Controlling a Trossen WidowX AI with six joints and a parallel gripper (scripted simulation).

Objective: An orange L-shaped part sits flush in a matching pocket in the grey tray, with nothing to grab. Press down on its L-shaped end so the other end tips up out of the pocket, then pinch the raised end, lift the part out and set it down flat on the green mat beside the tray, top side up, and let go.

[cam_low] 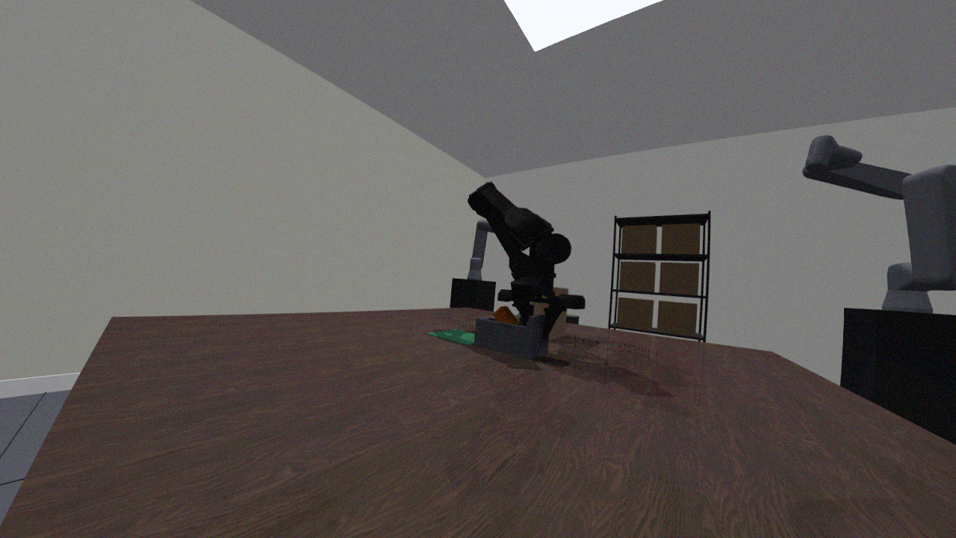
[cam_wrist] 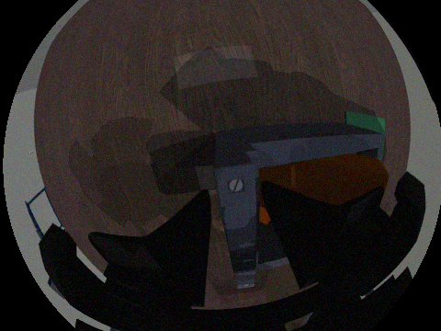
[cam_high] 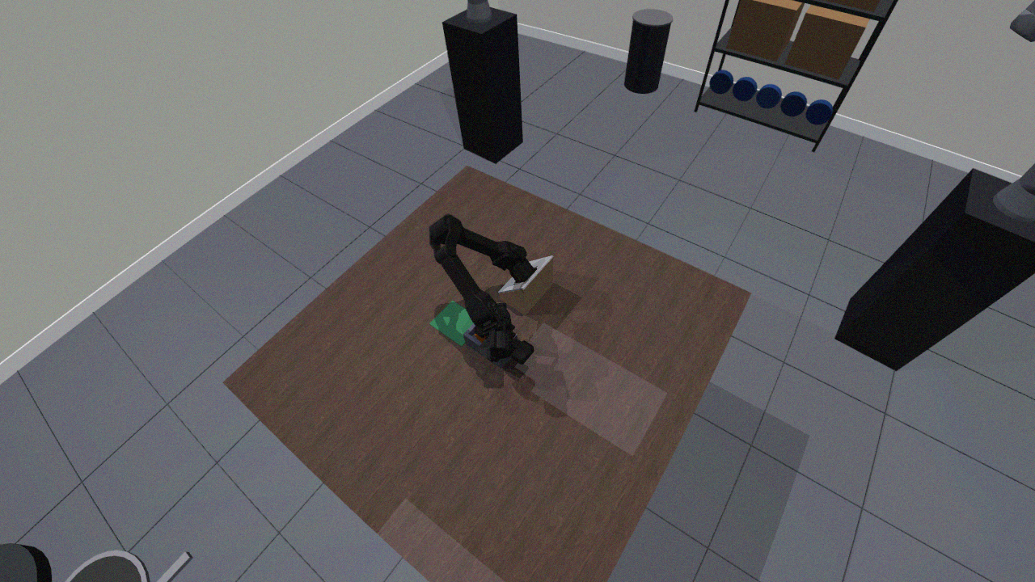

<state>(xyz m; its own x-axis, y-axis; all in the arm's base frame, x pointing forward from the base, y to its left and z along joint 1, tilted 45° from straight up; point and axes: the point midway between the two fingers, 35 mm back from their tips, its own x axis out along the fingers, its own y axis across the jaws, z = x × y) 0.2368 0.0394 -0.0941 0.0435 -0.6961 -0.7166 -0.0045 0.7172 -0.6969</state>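
Note:
The grey tray (cam_low: 508,339) (cam_wrist: 307,150) stands on the wooden table, with the green mat (cam_high: 448,320) (cam_low: 454,335) (cam_wrist: 367,123) right beside it. The orange L-shaped part (cam_low: 506,314) (cam_wrist: 325,180) is tilted in the pocket: one end sticks up above the tray's rim on the mat side. My gripper (cam_high: 506,347) (cam_wrist: 235,191) is down on the tray at the end away from the mat. Its fingers stand partly apart, with the tray's end wall showing between them, and they hold nothing. In the top view my arm hides most of the tray.
A tan box (cam_high: 537,288) bearing my arm's base stands just behind the tray. Black pedestals (cam_high: 483,79) (cam_high: 933,275) and a shelf rack (cam_high: 788,65) stand on the floor, off the table.

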